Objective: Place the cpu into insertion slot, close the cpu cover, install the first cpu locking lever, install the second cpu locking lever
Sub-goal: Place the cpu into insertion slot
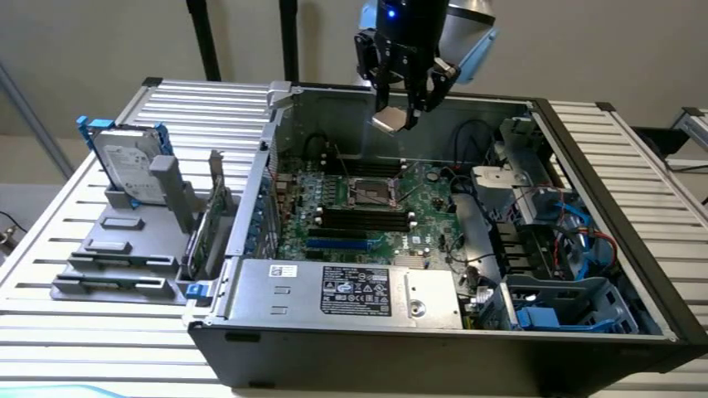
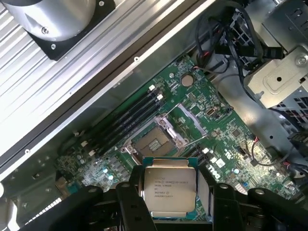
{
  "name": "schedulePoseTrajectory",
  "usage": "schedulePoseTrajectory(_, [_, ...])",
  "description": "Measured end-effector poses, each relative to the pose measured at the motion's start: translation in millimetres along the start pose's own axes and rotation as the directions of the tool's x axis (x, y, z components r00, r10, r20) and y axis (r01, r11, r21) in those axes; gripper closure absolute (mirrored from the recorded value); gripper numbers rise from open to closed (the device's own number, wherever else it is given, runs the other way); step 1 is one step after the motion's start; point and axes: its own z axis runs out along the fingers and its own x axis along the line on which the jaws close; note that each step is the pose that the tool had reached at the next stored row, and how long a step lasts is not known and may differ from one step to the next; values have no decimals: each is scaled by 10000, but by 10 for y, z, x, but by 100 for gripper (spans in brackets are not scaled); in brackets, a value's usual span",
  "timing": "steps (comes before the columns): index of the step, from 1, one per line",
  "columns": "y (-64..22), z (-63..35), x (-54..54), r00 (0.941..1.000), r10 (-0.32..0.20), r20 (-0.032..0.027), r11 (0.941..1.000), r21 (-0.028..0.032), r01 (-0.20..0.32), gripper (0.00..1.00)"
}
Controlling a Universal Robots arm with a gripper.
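CPU (image 1: 392, 121) hangs clamped in my gripper (image 1: 400, 110), high over the open computer case (image 1: 443, 348) and its motherboard (image 1: 426, 186).

From my wrist, my fingers (image 2: 129, 204) pinch the CPU (image 2: 170, 190) by its edges. Beyond it lies the insertion slot (image 2: 155, 143), with its CPU cover (image 2: 188, 120) swung open beside it.

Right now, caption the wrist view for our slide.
The hand holds the cpu above the open insertion slot.

Arm (image 1: 470, 12) enters at top centre of the exterior view. Gripper (image 1: 402, 106) points straight down, suspended in air. Dark fingers (image 2: 126, 204) are closed against opposite edges of the cpu (image 2: 169, 190).
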Motion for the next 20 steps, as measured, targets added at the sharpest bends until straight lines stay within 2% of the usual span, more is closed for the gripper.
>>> schedulePoseTrajectory(5, [0,1,0,9964,846,69,9964,-24,-846,45])
schedulePoseTrajectory(10, [0,5,0,9854,1700,135,9854,-50,-1699,45])
schedulePoseTrajectory(15, [-1,10,0,9665,2560,202,9667,-83,-2559,45])
schedulePoseTrajectory(20, [-1,17,-1,9390,3430,269,9393,-127,-3427,45])
